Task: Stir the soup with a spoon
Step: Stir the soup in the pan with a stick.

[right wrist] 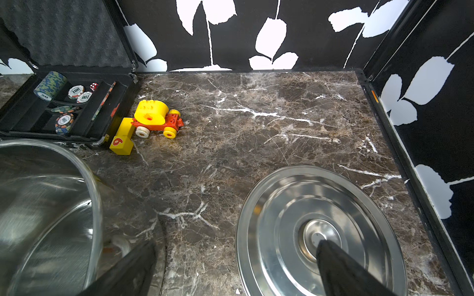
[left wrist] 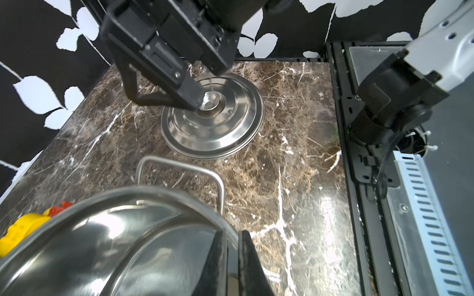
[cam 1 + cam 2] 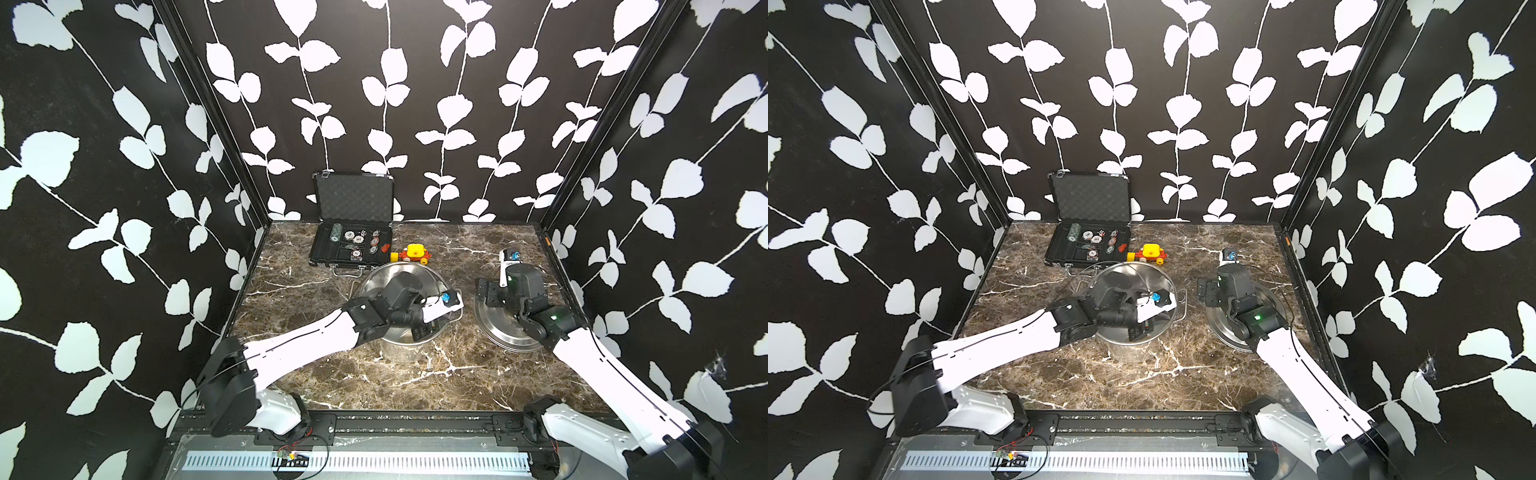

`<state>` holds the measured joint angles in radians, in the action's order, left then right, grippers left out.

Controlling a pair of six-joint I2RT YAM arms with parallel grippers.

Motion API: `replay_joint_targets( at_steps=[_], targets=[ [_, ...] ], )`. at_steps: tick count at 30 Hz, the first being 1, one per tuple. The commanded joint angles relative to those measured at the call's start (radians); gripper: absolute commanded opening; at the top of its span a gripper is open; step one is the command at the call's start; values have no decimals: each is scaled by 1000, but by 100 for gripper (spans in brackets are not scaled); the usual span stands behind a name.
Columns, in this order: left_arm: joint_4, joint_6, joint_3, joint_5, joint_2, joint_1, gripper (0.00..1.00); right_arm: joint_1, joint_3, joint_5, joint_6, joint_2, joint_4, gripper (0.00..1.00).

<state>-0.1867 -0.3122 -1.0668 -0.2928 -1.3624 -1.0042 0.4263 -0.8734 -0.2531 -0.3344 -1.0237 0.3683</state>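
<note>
Your pot (image 3: 399,353) stands on the desk (image 3: 415,386) with its lid (image 3: 498,332) off, lying flat just right of the pot. Your left end effector (image 2: 233,238) is pressed together at the pot's rim; you cannot tell what it pinches. Your right end effector (image 1: 230,251) is spread wide, well above the lid. A toy truck (image 3: 415,253) sits behind the pot.

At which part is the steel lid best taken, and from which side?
Take the centre knob, coming straight down from above. The lid lies flat on the table, knob up; its rim is thin and low, so only the raised knob offers a hold.
</note>
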Motion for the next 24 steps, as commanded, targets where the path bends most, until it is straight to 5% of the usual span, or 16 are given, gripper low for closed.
replay_joint_targets(
  at_steps=[1,13,24],
  targets=[
    [-13,6,42,75,84,4,0,-3,-10,5,-19,-11,-42,99],
    [30,112,167,91,240,182,0,-4,-21,27,-19,-27,-53,99],
    [80,204,62,230,142,319,0,-3,-42,49,-18,-52,-53,99]
  ],
)
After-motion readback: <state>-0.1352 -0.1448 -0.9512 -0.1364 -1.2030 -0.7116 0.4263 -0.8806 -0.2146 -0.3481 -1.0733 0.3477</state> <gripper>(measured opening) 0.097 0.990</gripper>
